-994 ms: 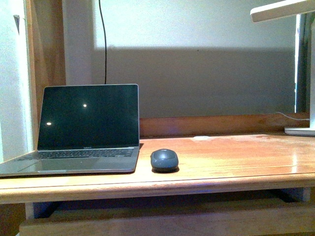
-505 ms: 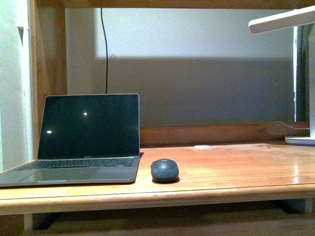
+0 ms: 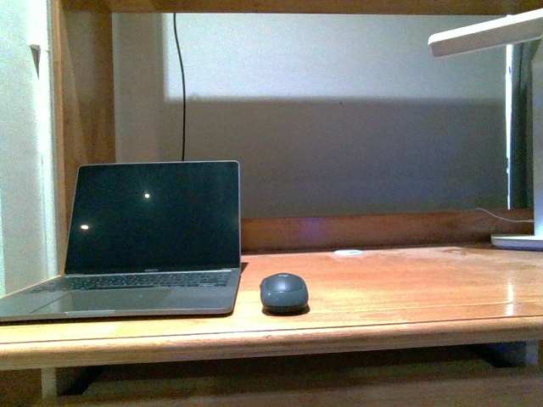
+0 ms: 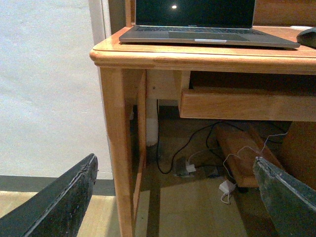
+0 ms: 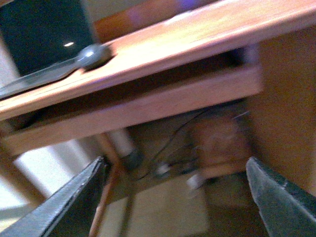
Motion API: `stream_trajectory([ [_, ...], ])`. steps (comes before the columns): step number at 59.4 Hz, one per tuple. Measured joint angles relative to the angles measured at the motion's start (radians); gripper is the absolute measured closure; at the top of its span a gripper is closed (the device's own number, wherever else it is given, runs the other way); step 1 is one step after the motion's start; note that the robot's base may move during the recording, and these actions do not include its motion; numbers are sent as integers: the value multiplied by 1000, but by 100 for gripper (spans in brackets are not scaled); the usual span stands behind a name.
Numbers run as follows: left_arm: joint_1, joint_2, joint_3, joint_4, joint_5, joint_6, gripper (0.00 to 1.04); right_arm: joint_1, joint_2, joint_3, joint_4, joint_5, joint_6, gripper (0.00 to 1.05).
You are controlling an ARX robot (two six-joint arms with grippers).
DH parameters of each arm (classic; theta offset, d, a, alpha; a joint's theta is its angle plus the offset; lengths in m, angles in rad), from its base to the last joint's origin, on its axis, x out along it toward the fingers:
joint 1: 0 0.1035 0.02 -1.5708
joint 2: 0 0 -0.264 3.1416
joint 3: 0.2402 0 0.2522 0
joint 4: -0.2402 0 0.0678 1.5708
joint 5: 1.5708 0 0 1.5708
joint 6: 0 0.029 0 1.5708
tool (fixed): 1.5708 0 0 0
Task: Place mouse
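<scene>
The dark grey oval mouse (image 3: 283, 292) lies on the wooden desk (image 3: 399, 292), just right of the open laptop (image 3: 144, 242). Neither arm shows in the front view. In the left wrist view my left gripper (image 4: 175, 197) is open and empty, low in front of the desk's left leg, below the desktop; the mouse's edge (image 4: 308, 37) shows at the far right on top. In the blurred right wrist view my right gripper (image 5: 177, 195) is open and empty, below the desk's edge, with the mouse (image 5: 94, 55) above it on the desktop.
A white lamp (image 3: 488, 38) reaches over the desk's right end, its base (image 3: 519, 242) on the desktop. A black cable (image 3: 181, 85) hangs behind the laptop. Under the desk are a drawer front (image 4: 247, 103), cables and a white plug (image 4: 226, 187) on the floor.
The front view rose slightly earlier: the desk sits lower in frame and a top shelf edge came into sight. The mouse and laptop have not moved.
</scene>
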Motion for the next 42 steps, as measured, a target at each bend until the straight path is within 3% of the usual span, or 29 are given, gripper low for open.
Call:
stream_trajectory([
  [3,0,0,0,0,-3,0,8,-43,-59,6,-73,2,-71,35],
  [9,0,0,0,0,0,0,8,-157,-183,6,-209,-96,-156,54],
  [26,0,0,0,0,0,0,8,-392,-303,6,-326,-321,-201,102],
  [36,0,0,0,0,-1,0,8,-502,-329,6,-352,-426,-204,102],
  [39,0,0,0,0,-1,0,8,-597,-340,6,-365,-550,-205,102],
  [42,0,0,0,0,0,0,8,-655,-343,6,-366,-568,-204,102],
])
